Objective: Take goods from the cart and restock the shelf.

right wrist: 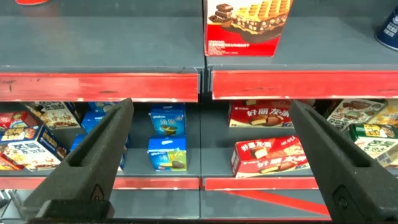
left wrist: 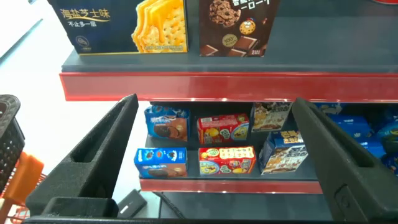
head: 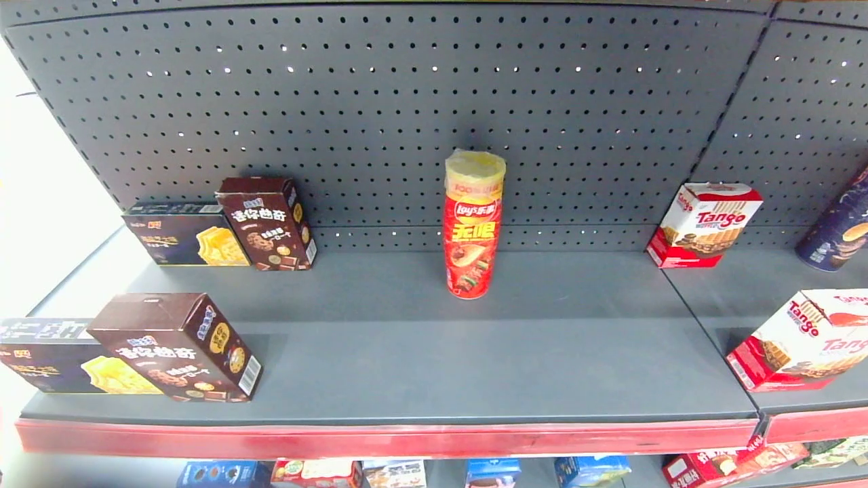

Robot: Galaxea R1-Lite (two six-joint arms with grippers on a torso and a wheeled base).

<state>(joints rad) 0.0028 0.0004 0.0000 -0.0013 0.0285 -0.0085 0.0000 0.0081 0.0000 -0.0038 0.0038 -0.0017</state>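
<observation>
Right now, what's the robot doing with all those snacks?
The robot is working at a store shelf, but it isn't holding anything at this moment. Its left gripper and right gripper are both open and empty, facing the lower shelves. On the upper shelf, one red chip can stands upright in the middle. There are dark snack boxes to its left and red-and-white wafer boxes to its right. Lots of bare room is left.

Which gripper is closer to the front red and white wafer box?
Right. The right gripper is below and in front of the wafer box; the left gripper is below the brown cookie box, far to the left.
</observation>
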